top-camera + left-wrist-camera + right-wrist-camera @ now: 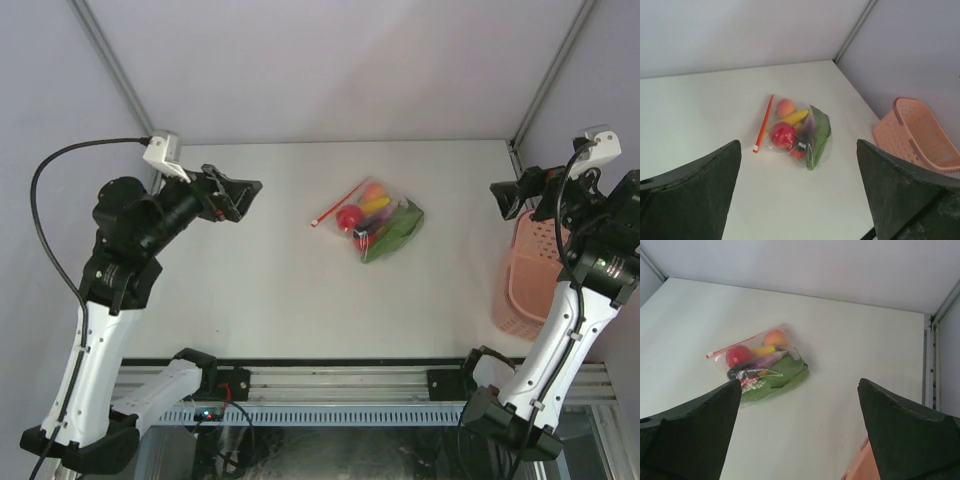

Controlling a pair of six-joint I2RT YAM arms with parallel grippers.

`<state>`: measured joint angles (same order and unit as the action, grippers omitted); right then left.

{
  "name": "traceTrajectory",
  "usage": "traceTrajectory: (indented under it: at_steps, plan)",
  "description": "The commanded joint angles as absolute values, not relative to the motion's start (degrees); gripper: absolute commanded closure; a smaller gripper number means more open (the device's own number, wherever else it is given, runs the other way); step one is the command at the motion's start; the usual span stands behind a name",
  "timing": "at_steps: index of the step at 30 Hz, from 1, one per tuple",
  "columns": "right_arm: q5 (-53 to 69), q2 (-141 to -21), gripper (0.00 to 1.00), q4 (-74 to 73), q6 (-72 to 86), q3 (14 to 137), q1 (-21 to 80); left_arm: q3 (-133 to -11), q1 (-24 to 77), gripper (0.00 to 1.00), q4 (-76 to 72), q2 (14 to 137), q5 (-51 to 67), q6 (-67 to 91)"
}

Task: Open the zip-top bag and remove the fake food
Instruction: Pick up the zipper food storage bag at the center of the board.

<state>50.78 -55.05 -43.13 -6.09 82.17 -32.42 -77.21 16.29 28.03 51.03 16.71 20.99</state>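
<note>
- Bag (372, 222) is lying flat on the table (250, 290), a little right of centre and toward the far side, well apart from both arms.
- We are seeing its red-orange zip strip (333, 209) running along the edge that faces the left arm; we cannot tell whether it is sealed.
- Food (796, 131) is sitting inside the bag: a red round piece (349, 218) just beside the strip, an orange piece (372, 190) at the far corner, a yellow piece (377, 205) just beside the orange one, a dark purple piece (760, 363) next to the yellow one, and a long green piece (398, 230) filling the side away from the strip.
- Left gripper (243, 198) is hovering above the left part of the table and pointing toward the bag, with its fingers spread wide and grasping nothing.
- Right gripper (508, 200) is hanging at the right side, likewise released, with nothing between its fingers.
- Basket (520, 295) is standing at the table's right edge, beside the right arm and well apart from the bag.
</note>
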Motion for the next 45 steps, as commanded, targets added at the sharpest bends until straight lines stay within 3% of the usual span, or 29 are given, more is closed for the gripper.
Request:
traceTrajectory:
  at_steps: [1, 5, 13, 19, 27, 34, 40, 45]
  plan:
    - [49.72, -52.98, 0.01, -42.72, -4.57, 79.99, -34.49, -74.59, 20.62, 0.00, 26.17, 50.73, 11.36, 21.63]
    - [47.49, -51.61, 0.01, -42.85, -3.59, 77.36, -33.19, -72.54, 24.26, 0.00, 26.77, 50.31, 7.62, 21.25]
    - [41.98, -51.71, 0.01, -44.77, -11.09, 73.34, -14.77, -64.30, 29.84, 0.03, 24.09, 48.34, -1.82, 21.87]
    - [49.60, -54.38, 0.01, -45.29, -17.01, 67.95, -5.40, -54.57, 32.07, 0.01, 18.90, 47.79, -2.48, 25.12]
    - [54.04, -57.14, 0.01, -39.02, -21.03, 59.02, -1.55, -38.05, 33.09, 0.00, 0.82, 49.02, -1.45, 33.77]
    - [54.41, -60.89, 0.01, -35.21, -22.14, 55.46, 0.01, -31.01, 33.64, 0.00, -21.37, 61.39, 3.71, 42.84]
    - [53.82, -61.16, 0.01, -32.30, -21.16, 53.12, 2.79, -35.80, 32.80, 0.00, -27.96, 75.90, 1.17, 48.24]
    - [51.81, -60.77, 0.01, -32.17, -21.96, 52.88, 3.47, -39.21, 29.92, 0.08, -38.82, 88.66, 1.32, 59.39]
